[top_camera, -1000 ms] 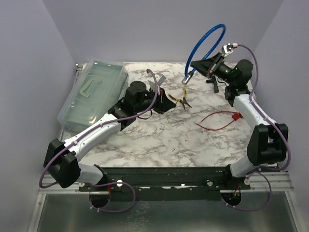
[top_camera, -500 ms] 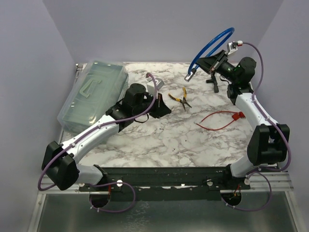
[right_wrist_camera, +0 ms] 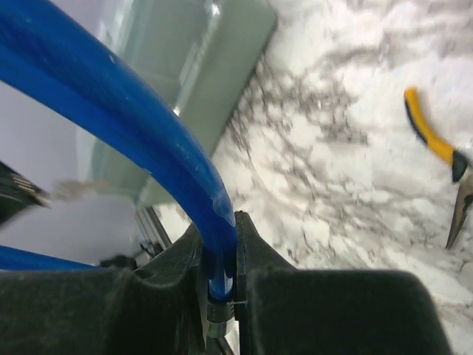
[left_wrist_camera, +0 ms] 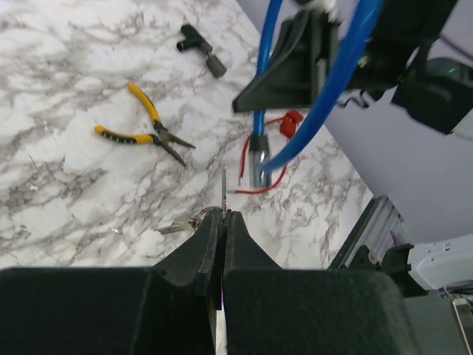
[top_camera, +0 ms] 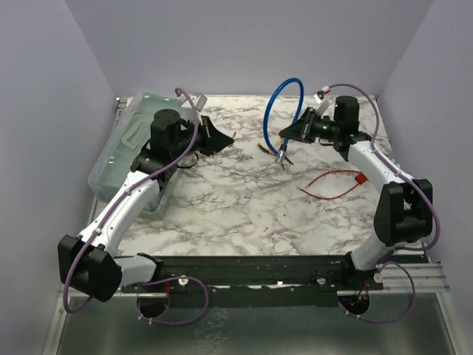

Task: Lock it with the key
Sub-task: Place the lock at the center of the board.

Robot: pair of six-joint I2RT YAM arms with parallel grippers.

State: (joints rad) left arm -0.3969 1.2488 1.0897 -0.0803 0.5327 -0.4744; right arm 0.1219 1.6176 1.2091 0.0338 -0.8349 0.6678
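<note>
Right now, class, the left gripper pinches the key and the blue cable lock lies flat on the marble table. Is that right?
Not quite. The left gripper does pinch the key, but the blue cable lock is off the table, held up in the shut right gripper. The top external view shows it.

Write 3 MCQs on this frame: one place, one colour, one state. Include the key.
1. The pliers lie: A) on the table; B) in a drawer; C) on a hook.
2. The cable lock in the right pincer is: A) red; B) blue; C) green.
3. The left pincer is: A) wide open; B) shut on a screwdriver; C) shut on the key.

Answers: 1 A, they rest flat on the marble top. 2 B, the loop reads blue in every view. 3 C, the thin blade sticks out between closed jaws.
</note>
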